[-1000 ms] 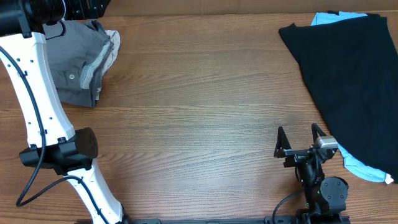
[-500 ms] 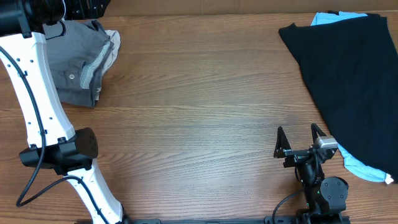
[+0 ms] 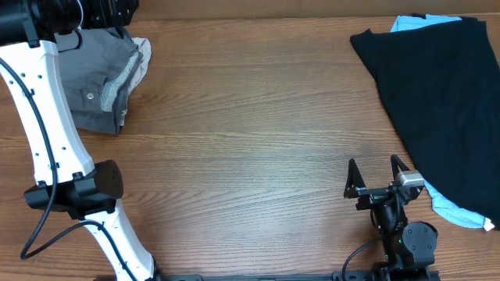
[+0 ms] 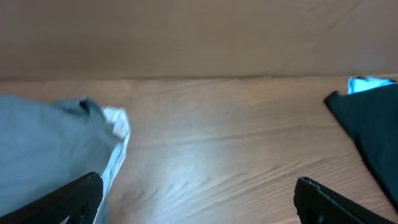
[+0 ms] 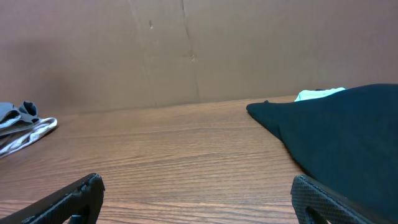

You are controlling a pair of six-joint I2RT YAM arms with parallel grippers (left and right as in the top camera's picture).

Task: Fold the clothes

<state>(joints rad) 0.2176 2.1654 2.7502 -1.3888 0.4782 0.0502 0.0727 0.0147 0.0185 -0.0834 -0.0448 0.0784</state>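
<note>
Overhead: grey shorts (image 3: 98, 78), waistband facing right

Desk (image 3: 250, 140): smooth wood-grain, faint sheen. Grey shorts (image 3: 90, 78), 10 o'clock: woven cloth, matt; button (image 3: 91, 97) silvery, metallic-looking. Black garment (image 3: 437, 101), 2 o'clock: soft matt cloth. Left arm (image 3: 47, 117) shell: glossy white plastic.

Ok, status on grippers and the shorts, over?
Left gripper open, by the shorts, not gripping. Right gripper open, empty, near front edge. Shorts folded, far left. Black garment on the right, well apart.
</note>
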